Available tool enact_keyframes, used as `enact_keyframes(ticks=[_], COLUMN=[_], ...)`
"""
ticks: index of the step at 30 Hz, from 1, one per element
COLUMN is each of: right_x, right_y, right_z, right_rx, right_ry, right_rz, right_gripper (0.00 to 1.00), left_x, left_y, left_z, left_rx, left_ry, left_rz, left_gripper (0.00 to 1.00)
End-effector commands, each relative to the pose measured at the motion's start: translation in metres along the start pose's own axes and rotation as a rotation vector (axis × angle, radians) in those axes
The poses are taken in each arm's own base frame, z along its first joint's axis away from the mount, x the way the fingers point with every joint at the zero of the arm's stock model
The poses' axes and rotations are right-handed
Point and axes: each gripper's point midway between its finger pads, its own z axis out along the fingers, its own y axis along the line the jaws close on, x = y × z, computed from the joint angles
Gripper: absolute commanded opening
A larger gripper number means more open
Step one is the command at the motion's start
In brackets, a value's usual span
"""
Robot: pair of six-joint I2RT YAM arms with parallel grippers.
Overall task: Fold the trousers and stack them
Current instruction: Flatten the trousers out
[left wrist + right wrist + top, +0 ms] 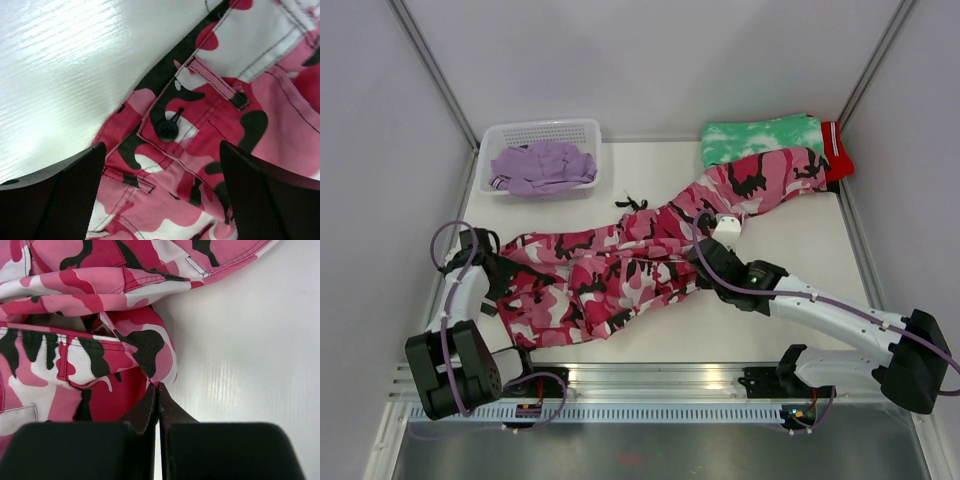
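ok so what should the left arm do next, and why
Probably lower the left fingers and close them on the waistband of the camouflage trousers near the black button. They stand wide open over it, holding nothing, while the right fingers are shut, seemingly pinching a fold.

The camouflage trousers (610, 280), pink, white and black, lie unfolded and rumpled on the near side of the basket (542, 126). Their waist end lies nearest, roughly below the basket's left half. The legs run diagonally away to the right, and the cuff end reaches about level with the basket, well to its right. The cloth is bunched into folds midway along. At the waist a black button (166, 130) shows near a stitched belt loop (216, 84). The lilac trousers (542, 167) lie crumpled in a heap inside the basket, filling most of it.
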Motion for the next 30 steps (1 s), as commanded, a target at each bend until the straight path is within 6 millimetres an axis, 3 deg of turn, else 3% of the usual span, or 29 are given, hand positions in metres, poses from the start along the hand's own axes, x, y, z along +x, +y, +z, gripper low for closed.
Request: enact_keyframes(ticks=[1, 6, 9, 12, 13, 15, 16, 18, 19, 21, 23, 24, 25, 26, 28, 30], right_x=[-0.01, -0.02, -0.021, -0.02, -0.018, -0.018, -0.02, -0.026, -0.039, -0.046, -0.076, -0.079, -0.096, -0.099, -0.104, -0.094], right_y=[-0.007, -0.005, -0.009, -0.01, -0.011, -0.008, -0.007, -0.007, -0.003, -0.015, -0.016, -0.023, -0.017, -0.013, -0.003, 0.015], right_z=[-0.015, -0.026, -0.025, -0.023, -0.021, -0.021, -0.022, -0.026, -0.032, -0.037, -0.05, -0.054, -0.064, -0.068, -0.075, -0.074], right_rx=[-0.008, -0.028, -0.005, 0.019, 0.03, 0.022, 0.019, 0.021, 0.017, 0.09, 0.132, 0.163, 0.142, 0.113, 0.053, -0.05], right_ry=[-0.017, -0.029, -0.027, -0.013, 0.001, 0.007, 0.006, 0.0, -0.019, -0.012, -0.068, -0.056, -0.081, -0.066, -0.05, -0.007], right_rz=[-0.003, 0.027, -0.008, -0.03, -0.037, -0.035, -0.036, -0.048, -0.057, -0.113, -0.122, -0.142, -0.123, -0.132, -0.121, -0.108], right_gripper=[0.0, 0.0, 0.0, 0.0, 0.0, 0.0, 0.0, 0.0, 0.0, 0.0, 0.0, 0.0, 0.0, 0.0, 0.0, 0.0], left_x=[-0.003, -0.001, 0.002, 0.006, 0.007, 0.004, 0.002, -0.016, -0.024, -0.057, -0.093, -0.105, -0.114, -0.131, -0.143, -0.15], left_y=[-0.007, -0.003, -0.005, -0.005, -0.006, -0.007, -0.007, -0.016, -0.02, -0.036, -0.046, -0.049, -0.05, -0.052, -0.055, -0.064], left_z=[0.017, 0.026, 0.03, 0.035, 0.037, 0.038, 0.037, 0.029, 0.024, 0.006, -0.017, -0.025, -0.033, -0.046, -0.058, -0.066], left_rx=[-0.002, -0.013, 0.003, -0.001, -0.004, -0.013, -0.017, 0.002, 0.008, 0.033, 0.023, 0.016, 0.007, -0.009, -0.007, 0.032], left_ry=[-0.012, -0.017, -0.016, 0.003, 0.01, 0.01, 0.003, -0.051, -0.073, -0.167, -0.269, -0.301, -0.327, -0.38, -0.422, -0.44], left_rz=[-0.037, -0.014, -0.012, -0.005, 0.001, 0.007, 0.011, 0.022, 0.029, 0.048, 0.073, 0.076, 0.083, 0.091, 0.105, 0.148], left_gripper=[0.97, 0.9, 0.56, 0.4, 0.25, 0.07, 0.02, 0.02, 0.02, 0.02, 0.02, 0.02, 0.02, 0.02, 0.02, 0.02])
